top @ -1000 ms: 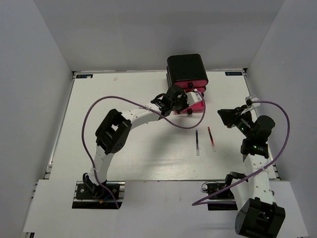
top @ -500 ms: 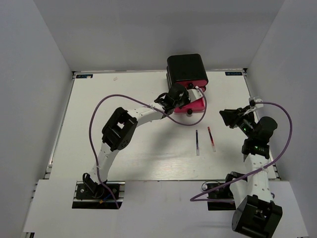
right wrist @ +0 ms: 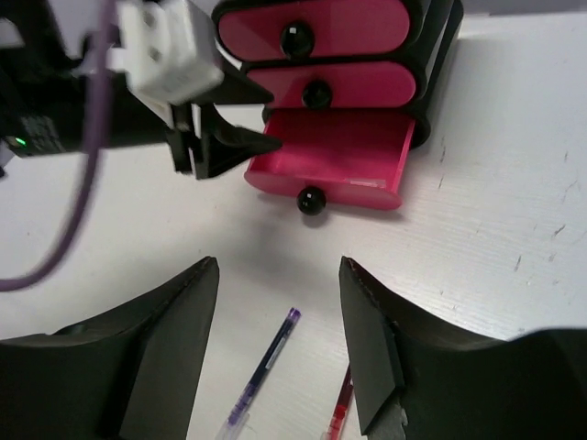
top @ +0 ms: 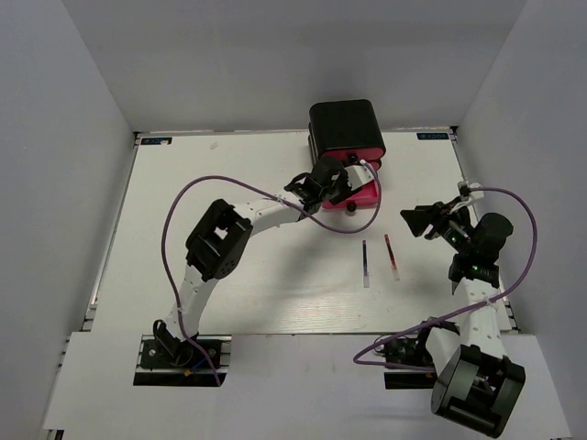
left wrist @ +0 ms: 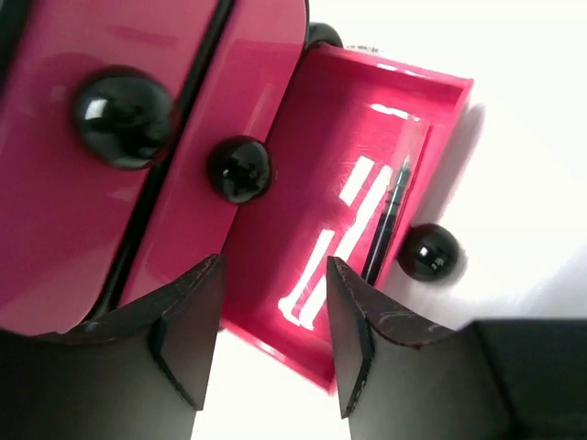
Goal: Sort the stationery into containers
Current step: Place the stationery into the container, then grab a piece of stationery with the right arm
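Drawer, glossy pink, holds a thin dark pen.

Left fingers, right fingers apart

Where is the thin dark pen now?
The dark pen lies inside the pulled-out bottom drawer, seen in the left wrist view, along the front wall near its black knob.

A white desk, faintly scuffed and grained, sits boxed in by plain grey walls on three sides, with a small label at its far left corner and another label at its far right.
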You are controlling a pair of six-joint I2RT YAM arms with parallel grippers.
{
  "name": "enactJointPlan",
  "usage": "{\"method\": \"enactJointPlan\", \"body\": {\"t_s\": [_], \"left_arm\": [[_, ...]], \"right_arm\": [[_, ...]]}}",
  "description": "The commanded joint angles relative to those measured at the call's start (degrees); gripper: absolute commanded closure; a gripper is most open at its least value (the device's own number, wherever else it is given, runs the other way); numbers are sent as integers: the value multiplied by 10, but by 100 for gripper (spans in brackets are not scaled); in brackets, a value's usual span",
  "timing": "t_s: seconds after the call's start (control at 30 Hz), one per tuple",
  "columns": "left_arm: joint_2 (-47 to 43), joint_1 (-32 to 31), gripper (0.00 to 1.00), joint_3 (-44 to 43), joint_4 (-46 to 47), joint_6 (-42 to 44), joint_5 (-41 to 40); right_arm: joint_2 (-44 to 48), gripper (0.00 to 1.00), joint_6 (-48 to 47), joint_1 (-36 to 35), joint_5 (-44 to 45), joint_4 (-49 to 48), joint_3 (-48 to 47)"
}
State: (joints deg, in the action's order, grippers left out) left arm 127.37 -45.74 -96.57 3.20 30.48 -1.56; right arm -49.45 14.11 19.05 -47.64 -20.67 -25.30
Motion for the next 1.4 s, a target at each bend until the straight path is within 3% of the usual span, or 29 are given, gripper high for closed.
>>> {"method": "enactJointPlan", "body": {"t_s": [0.0, 0.17, 0.23, 0.3, 0.4, 0.6, 0.8, 0.97, 1.2, 1.37], "left_arm": [[-110, -5, 40, 23, 10, -35, 8], [-252, -5, 39, 112, 7, -129, 13], [-297, 6, 30, 152, -20, -202, 18], [-364, 12, 15, 179, -85, -305, -3], [-424, 12, 10, 241, -174, -363, -25], [-615, 12, 6, 447, -232, -424, -36], [-782, 12, 4, 574, -245, -445, -56], [-832, 12, 3, 595, -250, -459, -67], [-811, 12, 1, 590, -249, -459, -82], [-811, 12, 1, 584, -249, -459, -82]], "right_arm": [[-11, 39, -52, -2, -19, 45, -20], [-72, 45, -138, -24, 25, 166, -84], [-101, 47, -180, -50, 64, 243, -123], [-139, 47, -211, -69, 121, 276, -149], [-180, 47, -250, -118, 193, 336, -176], [-233, 45, -286, -214, 337, 410, -187], [-267, 48, -278, -255, 408, 411, -186], [-311, 52, -283, -273, 453, 411, -186], [-340, 60, -293, -292, 474, 409, -181], [-354, 75, -301, -297, 474, 413, -179]]}}
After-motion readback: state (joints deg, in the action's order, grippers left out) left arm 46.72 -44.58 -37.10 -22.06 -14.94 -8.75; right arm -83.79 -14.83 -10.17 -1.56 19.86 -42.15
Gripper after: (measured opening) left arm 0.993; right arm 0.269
